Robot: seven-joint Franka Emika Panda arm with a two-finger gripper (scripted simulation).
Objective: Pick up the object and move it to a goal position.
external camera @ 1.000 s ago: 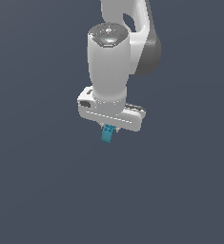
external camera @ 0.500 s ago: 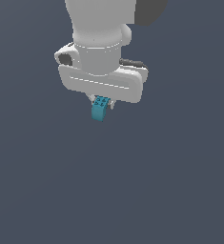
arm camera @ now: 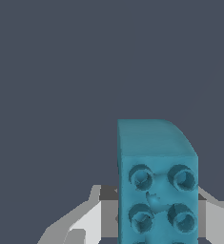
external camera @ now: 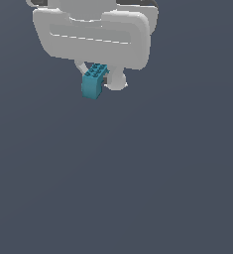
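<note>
Brick [external camera: 93,82], teal-blue with round studs on its upper face, hangs clamped in the white tool [external camera: 99,79], raised clear of the dark grey worktop [external camera: 138,188]. Exterior view, from its left to its right: bare worktop; then the brick, slightly tilted, directly below the broad white body of the tool; then a rounded white fingertip [external camera: 117,81] touching the brick's far side; then bare worktop again. The other finger is mostly hidden behind the brick. Wrist view: the brick [arm camera: 156,183] fills the near field, four of its studs visible, with pale finger surfaces [arm camera: 87,221] showing on either side of it, close against its flanks. The tool is thus closed around the brick and carrying it.

Progress, as judged from these views: the pick-up part of the task appears complete, since the brick is off the worktop and held. The transfer to the goal position remains. No goal marker is visible in either view, so how near the brick lies to it cannot be told.
</note>
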